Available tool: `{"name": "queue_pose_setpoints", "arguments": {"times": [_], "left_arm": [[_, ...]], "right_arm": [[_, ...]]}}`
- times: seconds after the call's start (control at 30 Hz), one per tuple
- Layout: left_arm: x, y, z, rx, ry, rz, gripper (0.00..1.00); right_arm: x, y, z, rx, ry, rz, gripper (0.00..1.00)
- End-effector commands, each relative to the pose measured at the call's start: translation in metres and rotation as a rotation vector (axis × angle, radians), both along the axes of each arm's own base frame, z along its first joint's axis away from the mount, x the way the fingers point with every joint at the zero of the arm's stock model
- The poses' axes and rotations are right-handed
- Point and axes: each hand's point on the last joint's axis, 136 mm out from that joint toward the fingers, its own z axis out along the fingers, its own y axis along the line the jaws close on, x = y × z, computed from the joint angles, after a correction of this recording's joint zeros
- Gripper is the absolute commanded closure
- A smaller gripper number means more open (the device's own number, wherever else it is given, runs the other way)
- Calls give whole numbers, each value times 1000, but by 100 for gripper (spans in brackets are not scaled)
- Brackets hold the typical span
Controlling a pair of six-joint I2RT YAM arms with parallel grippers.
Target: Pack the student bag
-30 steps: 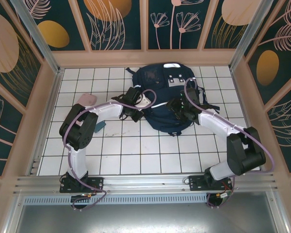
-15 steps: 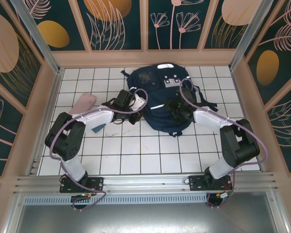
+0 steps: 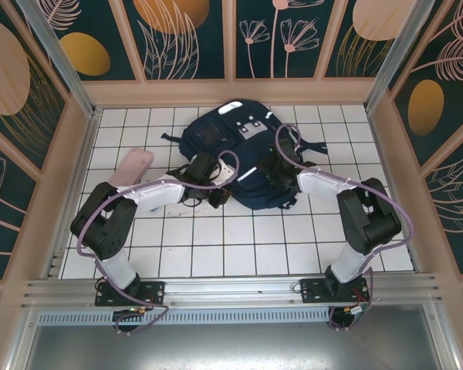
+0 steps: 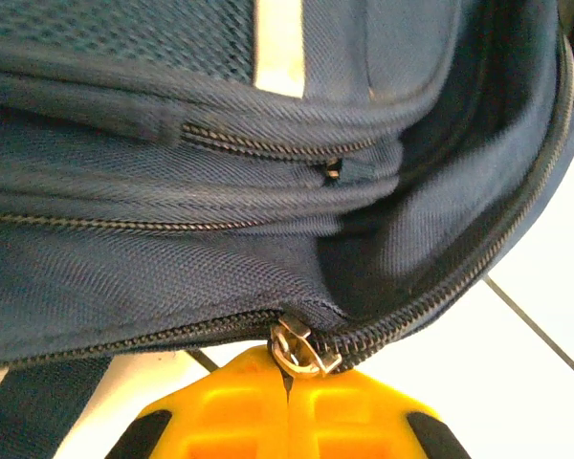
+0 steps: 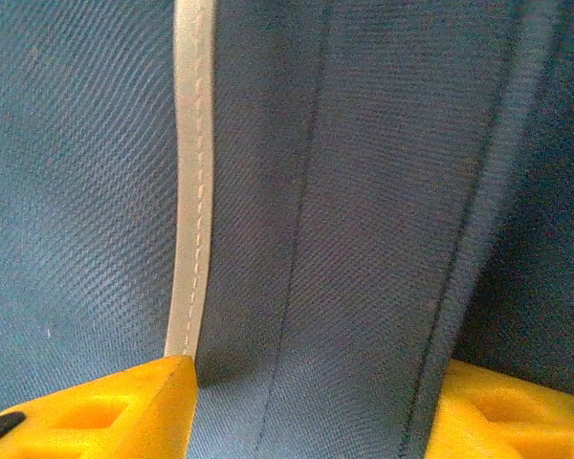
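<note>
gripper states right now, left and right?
Left gripper: shut on the zipper pull of the student bag.
Right gripper: part open, bag fabric between its fingers.

A white tiled table [image 3: 239, 239] is carrying the load. The bag [image 3: 235, 154] is lying toward its far side. A pink item [image 3: 131, 166] is lying near the left edge.

White tiled floor [image 3: 239, 231], dark floral wall panels [image 3: 189, 38], pale wooden frame [image 3: 231, 91]
</note>
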Motion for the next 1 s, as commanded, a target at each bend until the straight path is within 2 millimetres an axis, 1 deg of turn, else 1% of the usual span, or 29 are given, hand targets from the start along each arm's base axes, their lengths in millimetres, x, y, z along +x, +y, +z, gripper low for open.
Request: {"name": "queue_pose_setpoints", "arguments": {"times": [0.0, 0.03, 0.07, 0.1, 0.13, 0.17, 0.2, 0.3, 0.33, 0.47, 0.53, 0.6, 0.63, 0.73, 0.83, 0.97], "left_arm": [[-34, -24, 2, -39, 71, -112, 97], [-31, -24, 5, -42, 58, -94, 92], [-27, -23, 9, -49, 39, -75, 79], [-25, -22, 10, -52, 36, -56, 73], [-22, -22, 24, -83, 15, -40, 66], [-20, -21, 31, -100, 12, -22, 58], [-19, -19, 37, -117, 10, -4, 53], [-8, -7, 56, -163, 5, 97, 43], [-10, 1, 54, -175, 29, 139, 41], [1, 28, 62, -248, 57, 336, 32], [8, 43, 62, -274, 80, 461, 29], [14, 55, 60, -292, 108, 581, 29], [17, 61, 59, -299, 121, 641, 28], [22, 76, 54, -329, 165, 793, 28], [26, 92, 51, -358, 188, 904, 29], [27, 106, 46, -432, 231, 1001, 34]], "right_arm": [[22, 29, 26, 92, -96, 23, 43], [21, 28, 27, 81, -95, 24, 43], [20, 25, 29, 68, -101, 28, 43], [20, 22, 32, 50, -110, 30, 43], [18, 18, 36, 26, -122, 33, 43], [15, 13, 40, 1, -129, 46, 43], [13, 9, 44, -26, -139, 55, 42], [1, -5, 57, -126, -162, 110, 41], [-5, -10, 60, -159, -160, 130, 41], [-36, -19, 62, -273, -136, 220, 41], [-55, -11, 62, -312, -129, 283, 41], [-74, 2, 60, -336, -118, 339, 42], [-86, 14, 60, -343, -116, 374, 44], [-114, 43, 53, -339, -89, 426, 47], [-134, 70, 43, -323, -80, 438, 49], [-145, 93, 24, -319, -53, 418, 52]]}}
